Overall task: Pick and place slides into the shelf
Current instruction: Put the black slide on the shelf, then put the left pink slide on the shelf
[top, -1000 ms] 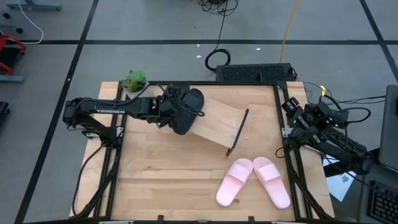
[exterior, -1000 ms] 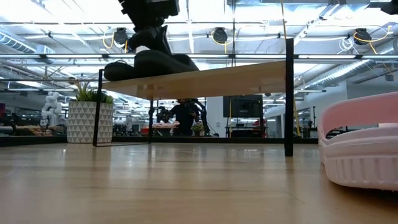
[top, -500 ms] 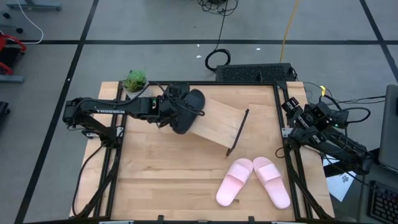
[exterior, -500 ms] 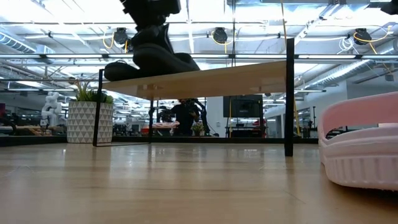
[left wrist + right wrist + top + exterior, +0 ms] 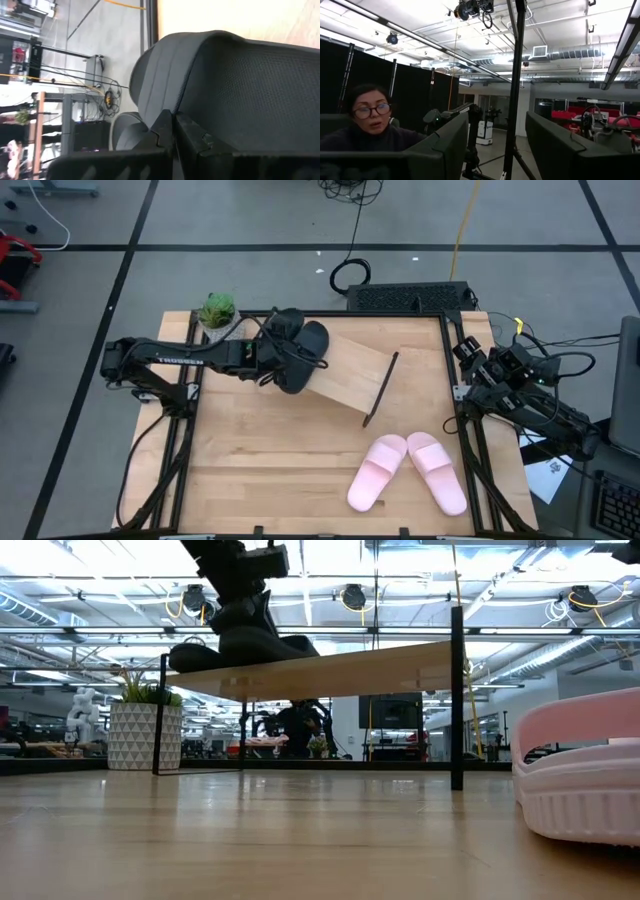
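Observation:
Two black slides (image 5: 300, 350) sit on the left end of the shelf (image 5: 350, 375), a tilted light plank on thin black legs (image 5: 457, 700). My left gripper (image 5: 272, 352) reaches in from the table's left and is shut on one black slide (image 5: 255, 635). The other black slide (image 5: 195, 655) lies flat on the plank beside it. Both pink slides (image 5: 405, 468) rest sole-down on the tabletop near the right front. One of the pink slides (image 5: 580, 780) fills the low view's right edge. My right gripper (image 5: 495, 145) is open and parked at the table's right edge (image 5: 470, 358). My left gripper pinches the black slide between its two fingers (image 5: 162, 131) at the edge of the broad strap (image 5: 182, 107), where the mesh lining shows. It comes at it slanting down from the table's left. The slide's sole rests on the shelf plank (image 5: 330, 665).
A potted plant (image 5: 217, 310) stands at the far left corner, just behind the shelf's left end. A black device (image 5: 410, 297) lies along the far edge. Bare tabletop (image 5: 260, 460) stretches across the near left half. A person (image 5: 367, 125) shows in the room beyond.
My left gripper has shifted slightly toward the far edge and tipped, still shut on the black slide. The slide has settled lower onto the plank. The shelf has shifted a little with it; its right leg stands slightly more to the left in the low view.

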Motion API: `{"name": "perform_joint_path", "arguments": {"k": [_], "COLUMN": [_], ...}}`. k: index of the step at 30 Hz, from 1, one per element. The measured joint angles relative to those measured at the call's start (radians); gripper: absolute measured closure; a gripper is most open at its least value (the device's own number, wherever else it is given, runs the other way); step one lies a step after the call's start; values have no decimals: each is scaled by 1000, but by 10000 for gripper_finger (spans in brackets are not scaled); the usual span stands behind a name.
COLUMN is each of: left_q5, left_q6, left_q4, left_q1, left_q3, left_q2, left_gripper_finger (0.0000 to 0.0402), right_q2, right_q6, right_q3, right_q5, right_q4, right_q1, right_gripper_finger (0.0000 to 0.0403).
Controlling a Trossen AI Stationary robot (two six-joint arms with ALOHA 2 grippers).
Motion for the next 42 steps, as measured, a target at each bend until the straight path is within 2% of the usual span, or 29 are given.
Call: {"name": "perform_joint_path", "arguments": {"k": [14,33,38,42], "left_q5": [-16,-52,-125,-146], "left_q6": [1,-12,-12,-1], "left_q4": [8,8,8,8], "left_q1": [1,-12,-26,-38], "left_q3": [-4,-6,-6,-5], "left_q2": [1,2,3,2], "left_gripper_finger": [395,306,279,259], "right_q2": [0,0,0,0], "right_q6": [-11,-11,-11,-11], "right_q3": [0,0,0,0], "right_q5": [0,-2,-2,-2], "right_q4": [-4,-4,-4,-4], "right_q1": [0,0,0,0], "right_gripper_finger": [216,216,216,216]}}
